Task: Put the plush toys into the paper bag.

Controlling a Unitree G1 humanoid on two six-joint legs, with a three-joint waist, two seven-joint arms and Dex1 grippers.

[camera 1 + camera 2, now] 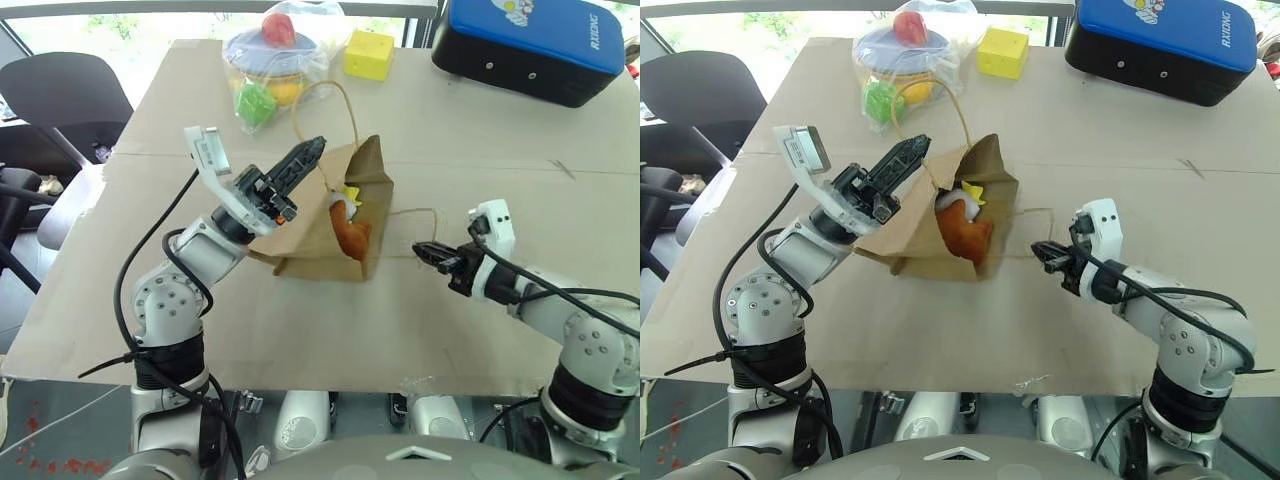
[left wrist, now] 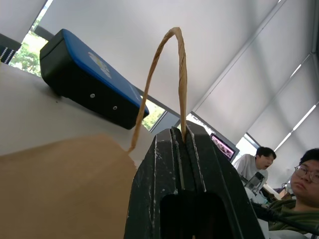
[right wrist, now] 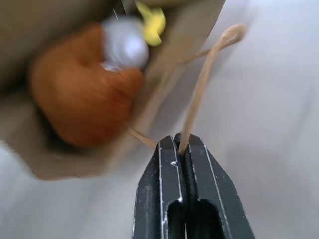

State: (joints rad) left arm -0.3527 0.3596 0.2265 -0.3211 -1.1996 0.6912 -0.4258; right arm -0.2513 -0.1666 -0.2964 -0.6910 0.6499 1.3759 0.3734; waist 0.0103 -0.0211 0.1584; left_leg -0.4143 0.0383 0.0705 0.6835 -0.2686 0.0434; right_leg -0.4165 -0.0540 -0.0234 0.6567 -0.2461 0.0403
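The paper bag hid most of the white toy; the blue case ran off the top edge.

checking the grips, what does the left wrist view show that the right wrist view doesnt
Left wrist view: a blue and black case on the table, and people in the background.

Right wrist view: the orange-brown plush toy and the white plush toy in the bag's mouth.

Both: the brown paper bag, and black fingers shut on one of its cord handles, the left gripper on one, the right gripper on the other.
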